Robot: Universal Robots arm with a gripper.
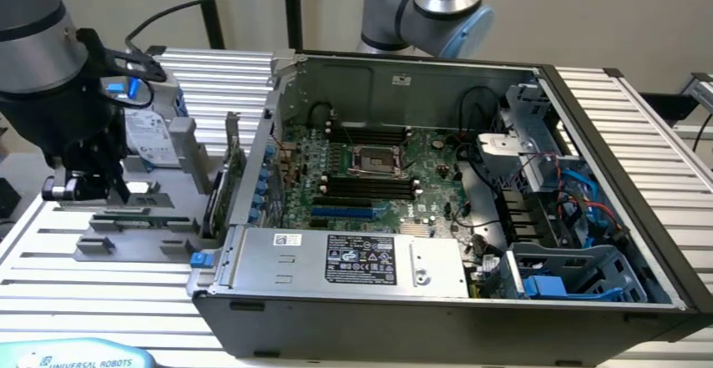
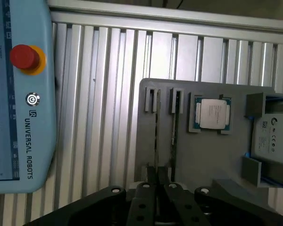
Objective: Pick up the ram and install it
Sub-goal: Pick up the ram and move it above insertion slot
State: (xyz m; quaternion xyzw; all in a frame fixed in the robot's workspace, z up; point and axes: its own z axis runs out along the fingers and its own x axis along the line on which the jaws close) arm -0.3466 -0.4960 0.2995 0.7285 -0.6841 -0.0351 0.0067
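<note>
Over the flat grey plastic fixture tray (image 2: 198, 160), outside the open dark metal PC case (image 1: 446, 310) on the exterior view's left, the black two-finger gripper (image 2: 158, 184) sits low.

Jaws are narrow, nearly together, straddling the near end of the ram (image 2: 156, 134). That is a long thin dark-green circuit stick held on edge above one of the tray's two parallel grooves. It reads as a pinch on the stick, but actual pad contact is hidden under the gripper body. The stick looks lifted out of its groove.

The neighbouring groove (image 2: 174, 127) shows a dark line too; cannot tell if that is a second stick or a bare slot.

Also on the tray:
- silver square processor chip (image 2: 212, 114), in its pocket just beside the grooves
- silver-labelled hard drive (image 2: 273, 136), further along

A light blue teach pendant (image 2: 19, 141) with a red stop button (image 2: 24, 57) lies on the ribbed aluminium table (image 2: 108, 70), apart from the tray.

Progress: early. The grasp looks made; the stick is lifted and nothing is in the case yet. The long black memory slots (image 1: 368, 186) on the green motherboard (image 1: 435, 147) look empty and are well apart from the gripper. The whole install is left.
</note>
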